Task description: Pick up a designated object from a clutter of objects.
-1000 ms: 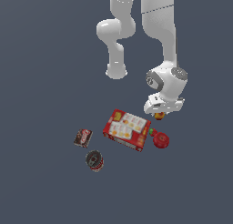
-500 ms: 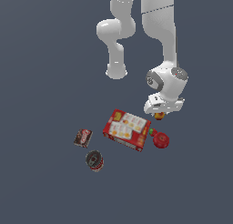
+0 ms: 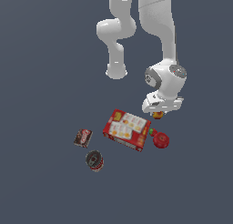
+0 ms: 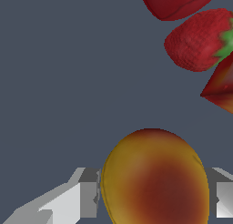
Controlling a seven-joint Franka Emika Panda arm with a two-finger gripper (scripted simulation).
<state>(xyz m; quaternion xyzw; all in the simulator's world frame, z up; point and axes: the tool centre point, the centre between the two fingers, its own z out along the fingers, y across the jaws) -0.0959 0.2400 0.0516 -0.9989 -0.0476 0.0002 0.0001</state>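
Note:
The small yellow-orange ball with red patches [image 4: 154, 177] sits between my two fingers [image 4: 88, 196], and both pads lie against its sides. In the exterior view the ball [image 3: 157, 115] shows only as a small patch under the white hand, just beyond the far right corner of the flat red cracker box [image 3: 127, 129]. My gripper [image 3: 158, 113] points straight down and is shut on the ball. I cannot tell whether the ball rests on the floor or is lifted.
A red round item [image 3: 160, 140] with a green bit lies right of the box. A dark-brown packet [image 3: 83, 138] and a dark can [image 3: 94, 160] lie to the left. The wrist view shows a strawberry [image 4: 195, 41] and a box corner [image 4: 220, 89].

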